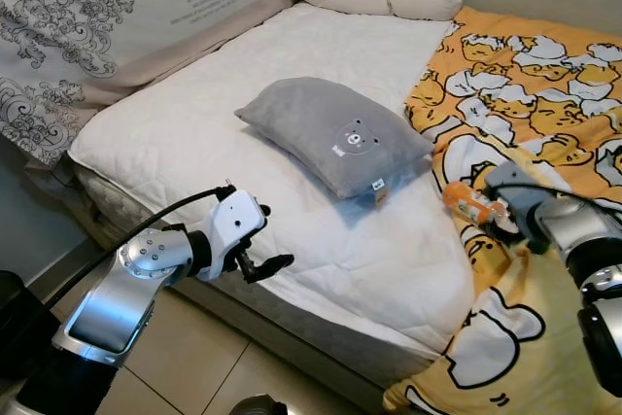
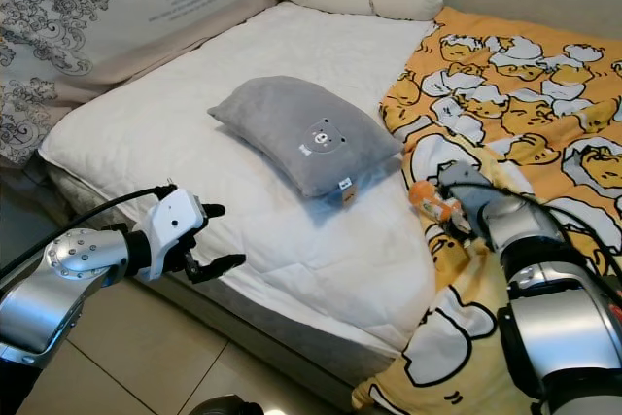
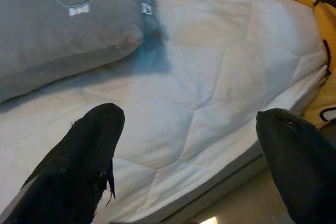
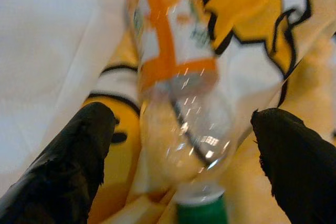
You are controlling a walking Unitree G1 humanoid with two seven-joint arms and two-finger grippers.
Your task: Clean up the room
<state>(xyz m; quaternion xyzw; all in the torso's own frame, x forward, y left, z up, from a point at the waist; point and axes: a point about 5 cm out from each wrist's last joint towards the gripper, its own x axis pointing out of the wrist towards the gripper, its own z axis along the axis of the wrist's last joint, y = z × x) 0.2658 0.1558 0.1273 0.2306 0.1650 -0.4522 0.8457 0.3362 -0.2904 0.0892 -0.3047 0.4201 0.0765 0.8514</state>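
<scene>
While the head views show the bed [image 1: 224, 123] with a grey pillow [image 1: 335, 133] mid-mattress, the bottle [image 1: 469, 203] lies right of it on the yellow blanket [image 1: 544, 94]. In the right wrist view, the right claw [image 4: 184, 150] gapes wide around the bottle, ready to close. The left claw [image 3: 191, 156] hovers wide at the near edge.

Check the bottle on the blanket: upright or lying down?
Lying down: the bottle rests on its side on the yellow blanket, green cap toward the open right end effector.
</scene>
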